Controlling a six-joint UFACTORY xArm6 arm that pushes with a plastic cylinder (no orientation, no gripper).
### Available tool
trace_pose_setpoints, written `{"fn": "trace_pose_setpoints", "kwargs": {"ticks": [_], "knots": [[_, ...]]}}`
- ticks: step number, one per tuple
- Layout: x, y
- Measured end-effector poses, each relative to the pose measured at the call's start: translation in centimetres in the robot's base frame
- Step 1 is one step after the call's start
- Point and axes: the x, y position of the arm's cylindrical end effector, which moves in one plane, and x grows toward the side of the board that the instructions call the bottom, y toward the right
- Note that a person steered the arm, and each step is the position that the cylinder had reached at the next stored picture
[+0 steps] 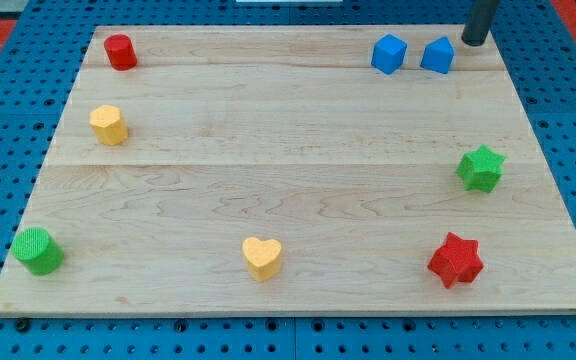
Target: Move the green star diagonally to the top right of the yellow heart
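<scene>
My tip [473, 42]: a bare rod end effector, holding nothing, at the view's top right, just beside the right blue wooden block [437, 55].
Green wooden star [480, 168]: right edge, well apart from the yellow wooden heart [262, 257].
Tabletop [288, 150]: pale wood.

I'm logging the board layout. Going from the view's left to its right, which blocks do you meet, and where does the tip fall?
Green cylinder → yellow block → red cylinder → yellow heart → blue cube → blue block → red star → my tip, just right of the blue block → green star.
</scene>
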Motion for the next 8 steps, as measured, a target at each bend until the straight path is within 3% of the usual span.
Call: {"fn": "trace_pose_setpoints", "kwargs": {"ticks": [2,3,4,8], "knots": [[0.9,-8.5],[0.9,-5.7],[3.0,1.4],[22.1,-1.4]]}}
